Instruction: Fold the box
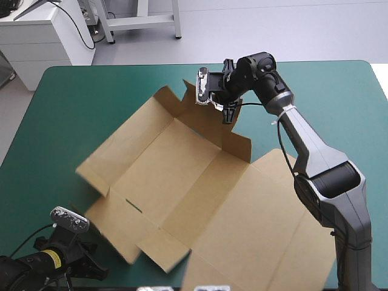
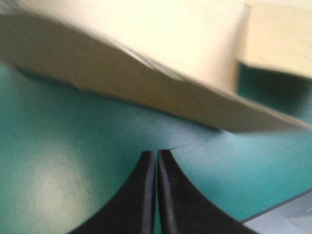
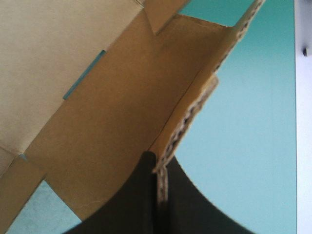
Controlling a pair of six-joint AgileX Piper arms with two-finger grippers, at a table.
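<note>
The box (image 1: pixel 182 176) lies mid-table on the teal-green cover (image 1: pixel 79 103). It is a cut brown sheet, mostly flat, with its long axis running from far left to near right. The tray end points far-left, and the lid (image 1: pixel 260 224) spreads toward the near right corner, beside the right arm's base.

The right gripper (image 1: pixel 227 114) sits at the box's far edge, fingers all but closed on the far wall (image 1: pixel 212 127). Its wrist view shows the board's cut edge pinched between them, with the wall raised from the floor panel. For this arm the rest of the box lies to the near-left of the grip, and the wall's fold line runs along the long axis.

The left gripper (image 1: pixel 91 265) hovers low at the near left corner, fingers pressed together with nothing between them. The box lies just ahead of it, to its far-right. The near flap (image 1: pixel 112 227) is the closest part, lifted a little off the cover. The near wall looks to be the left arm's to raise, since it is much the nearer. It would have to spread its fingers first.
</note>
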